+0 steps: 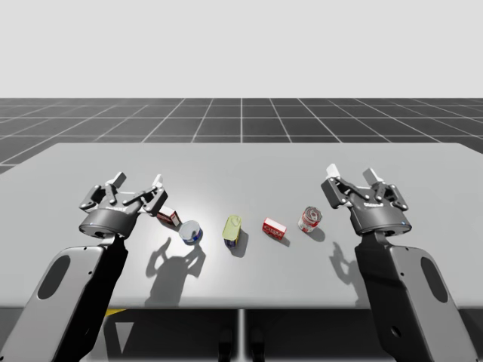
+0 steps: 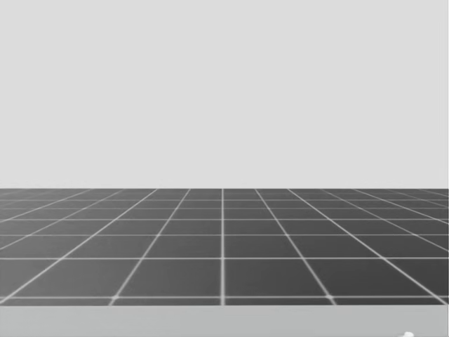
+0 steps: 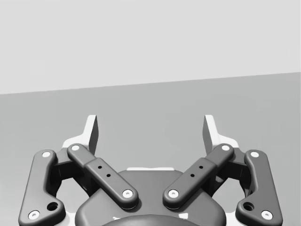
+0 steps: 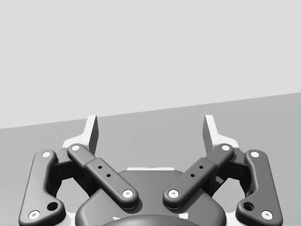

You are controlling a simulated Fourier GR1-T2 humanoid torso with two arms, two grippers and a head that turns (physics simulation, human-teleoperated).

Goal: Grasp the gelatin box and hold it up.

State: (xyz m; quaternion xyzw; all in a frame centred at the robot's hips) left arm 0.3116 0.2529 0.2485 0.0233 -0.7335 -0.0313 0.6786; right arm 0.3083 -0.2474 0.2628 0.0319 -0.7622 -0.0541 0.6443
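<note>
Hovering above the table (image 1: 241,170) at the frame's right, the right gripper (image 1: 352,177) stands wide open and empty; the left gripper (image 1: 137,183), likewise spread, holds nothing. The red gelatin box (image 1: 274,228) lies flat just right of centre, down-left of the right gripper, the nearer one, its long axis running upper-left to lower-right. The high view places the box; the right wrist view confirms parted fingers (image 4: 91,132).
</note>
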